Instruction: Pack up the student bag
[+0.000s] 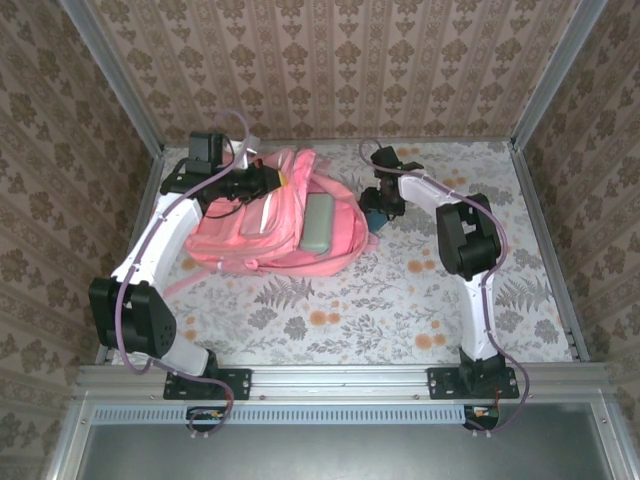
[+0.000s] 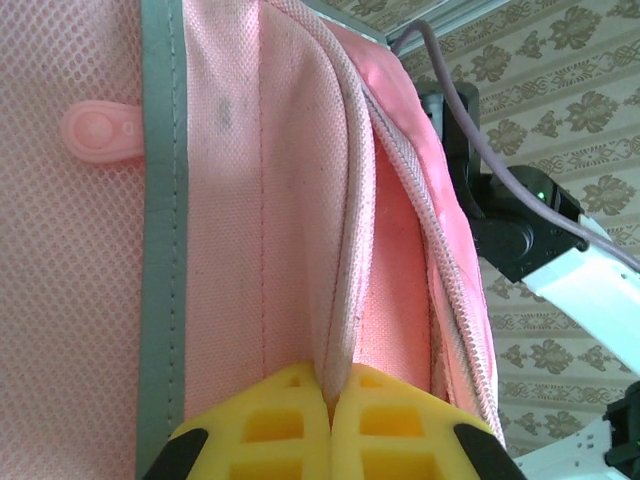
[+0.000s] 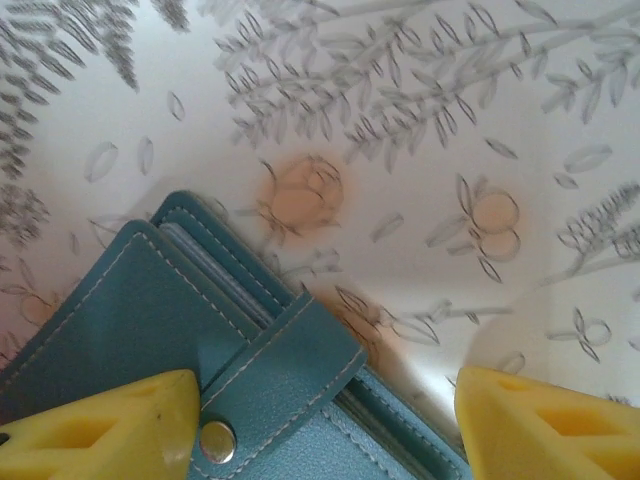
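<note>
The left gripper [image 2: 330, 405] has its jaws together, clamped on a fold of the bag [image 2: 290, 200]. The fold of pink cloth goes up from between the two yellow fingers [image 2: 270, 425]. To one side of the jaws there is pink mesh with a grey trim and a small round pink tab [image 2: 98, 131]. To the other side the zipper [image 2: 445, 290] runs along the edge of the bag. In the top view the bag [image 1: 262, 232] is on the table [image 1: 400, 300], with the left gripper [image 1: 268, 180] at its far edge. A grey case [image 1: 319, 224] lies in the open bag.

The right gripper [image 3: 325, 425] has its jaws apart. Between them lies a teal wallet [image 3: 150, 310] on the flowered table [image 3: 420, 200]. The wallet's strap [image 3: 275, 370], with a metal snap, is just beside one finger [image 3: 100, 430], and this finger overlaps the wallet's cover. I cannot tell if it touches it. The other finger [image 3: 550, 425] stands apart from the wallet, over bare table. In the top view the right gripper [image 1: 377, 212] is just beside the near right edge of the bag.
</note>
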`<state>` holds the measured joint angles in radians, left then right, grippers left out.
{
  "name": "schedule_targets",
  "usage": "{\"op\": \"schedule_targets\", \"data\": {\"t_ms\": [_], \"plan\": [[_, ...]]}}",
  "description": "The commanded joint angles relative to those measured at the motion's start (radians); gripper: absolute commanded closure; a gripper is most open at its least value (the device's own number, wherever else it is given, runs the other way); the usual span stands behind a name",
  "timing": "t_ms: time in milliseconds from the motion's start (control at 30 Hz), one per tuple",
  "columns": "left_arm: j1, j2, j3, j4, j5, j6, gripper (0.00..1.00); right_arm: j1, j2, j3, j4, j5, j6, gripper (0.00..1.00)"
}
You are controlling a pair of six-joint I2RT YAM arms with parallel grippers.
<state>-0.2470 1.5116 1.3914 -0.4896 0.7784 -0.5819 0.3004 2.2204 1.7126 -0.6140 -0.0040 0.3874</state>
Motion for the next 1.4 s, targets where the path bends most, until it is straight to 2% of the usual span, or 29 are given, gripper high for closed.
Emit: {"op": "schedule_targets", "data": {"t_ms": [0,133,267,367,567,833,900,1133,1367], "plan": [[0.008,-0.068,0.006,0.049,0.065,0.005,1.00,-0.004,-0.084,-0.135,-0.065,0.092,0.028,0.32],[0.008,-0.065,-0.008,0.072,0.069,-0.007,1.00,-0.043,-0.227,-0.338,-0.015,0.101,0.111,0.32],[0.006,-0.064,-0.015,0.082,0.073,-0.012,1.00,-0.056,-0.350,-0.500,0.063,0.020,0.123,0.31],[0.006,-0.064,-0.017,0.083,0.073,-0.010,1.00,-0.056,-0.415,-0.555,0.105,-0.022,0.116,0.28],[0.006,-0.072,-0.030,0.088,0.073,-0.015,1.00,-0.040,-0.473,-0.556,0.114,-0.031,0.026,0.12],[0.008,-0.091,-0.056,0.092,0.067,-0.015,1.00,-0.034,-0.383,-0.511,0.047,-0.113,-0.091,0.07],[0.007,-0.093,-0.057,0.088,0.069,-0.012,1.00,-0.031,-0.364,-0.504,0.034,-0.122,-0.100,0.02],[0.011,-0.100,-0.050,0.073,0.065,-0.004,1.00,0.010,-0.390,-0.568,0.037,-0.109,-0.098,0.02],[0.012,-0.099,-0.055,0.078,0.068,-0.007,1.00,0.063,-0.433,-0.624,0.019,-0.042,-0.094,0.03]]}}
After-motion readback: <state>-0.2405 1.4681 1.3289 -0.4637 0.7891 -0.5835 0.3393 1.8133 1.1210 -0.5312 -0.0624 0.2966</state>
